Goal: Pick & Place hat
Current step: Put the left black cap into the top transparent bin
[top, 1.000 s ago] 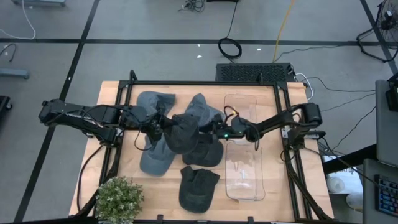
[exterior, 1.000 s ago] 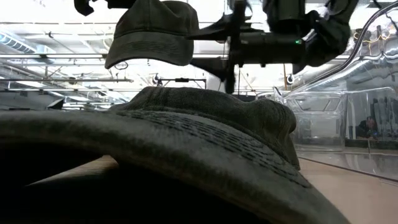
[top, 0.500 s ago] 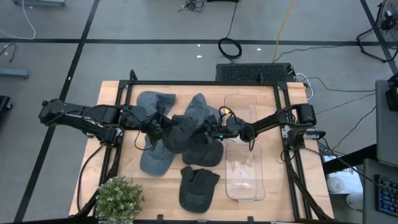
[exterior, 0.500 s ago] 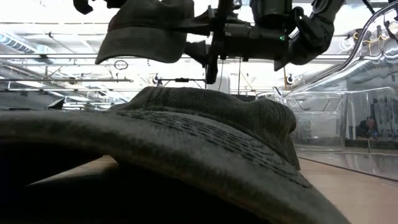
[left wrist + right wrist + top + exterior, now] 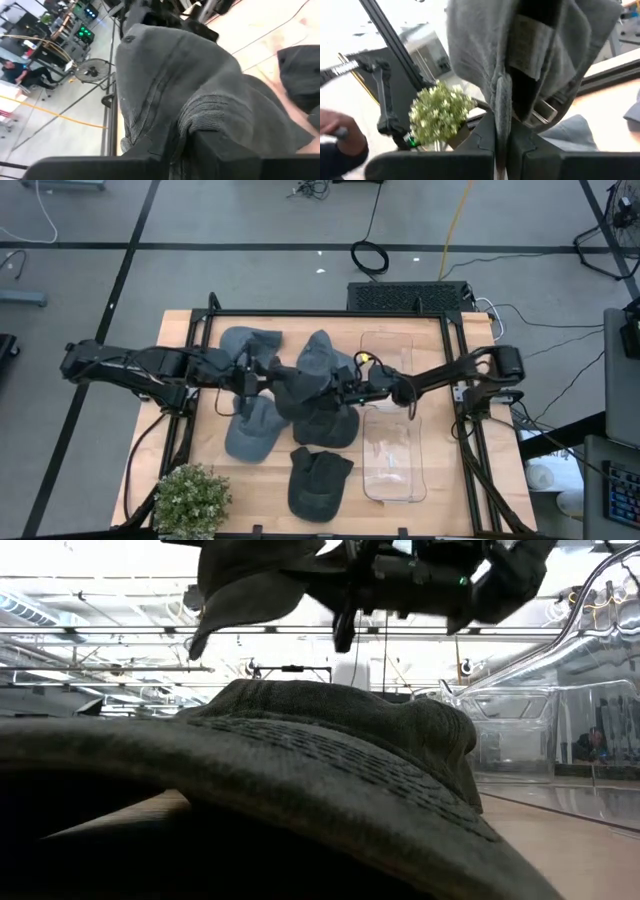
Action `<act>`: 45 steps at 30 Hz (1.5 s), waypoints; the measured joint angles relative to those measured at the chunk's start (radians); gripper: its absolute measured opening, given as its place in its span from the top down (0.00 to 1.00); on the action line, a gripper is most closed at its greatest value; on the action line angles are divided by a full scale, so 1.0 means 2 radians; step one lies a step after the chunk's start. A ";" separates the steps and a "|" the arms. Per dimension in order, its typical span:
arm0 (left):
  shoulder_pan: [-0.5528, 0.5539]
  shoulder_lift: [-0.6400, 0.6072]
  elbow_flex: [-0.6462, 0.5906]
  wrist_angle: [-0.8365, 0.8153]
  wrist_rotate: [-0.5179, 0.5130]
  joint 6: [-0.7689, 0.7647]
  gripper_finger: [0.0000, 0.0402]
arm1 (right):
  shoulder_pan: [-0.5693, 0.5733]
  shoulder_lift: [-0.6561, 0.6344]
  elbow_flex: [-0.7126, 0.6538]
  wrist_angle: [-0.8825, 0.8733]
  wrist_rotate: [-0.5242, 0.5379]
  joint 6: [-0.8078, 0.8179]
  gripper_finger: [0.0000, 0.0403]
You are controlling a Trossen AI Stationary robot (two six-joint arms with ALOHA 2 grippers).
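Note:
A dark grey hat hangs in the air over the middle of the table, between my two arms. My right gripper reaches in from the table's right and is shut on it. The hat's inside, with its label, faces the right wrist camera. My left gripper stands at the hat's left side, and the hat's cloth fills the left wrist view. Whether the left gripper still has hold of the hat does not show. My right gripper pinches an edge of the hat between its two fingers, beside the inner label; one layer or several, I cannot tell. The fingers come in level from the table's right. The hat is lifted clear, tilted, its brim drooping.
Other grey hats lie on the table at the far left, near left, middle and front, the front one filling the low view. A clear bin stands to the right, a plant at the near left corner.
My right gripper has risen a little and has taken hold of the hat. The hat has shifted a little toward the table's right and tipped, its brim dropping from level to a slant.

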State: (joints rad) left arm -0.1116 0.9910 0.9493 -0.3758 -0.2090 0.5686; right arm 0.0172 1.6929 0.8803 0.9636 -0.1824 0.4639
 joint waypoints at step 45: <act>0.057 -0.046 -0.168 0.107 0.057 -0.065 0.82 | -0.024 -0.489 -0.101 -0.694 0.191 0.157 1.00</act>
State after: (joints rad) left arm 0.0017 0.8993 0.6136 -0.1616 -0.0944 0.4377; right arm -0.0302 0.7143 0.6789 -0.4237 0.1998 0.7784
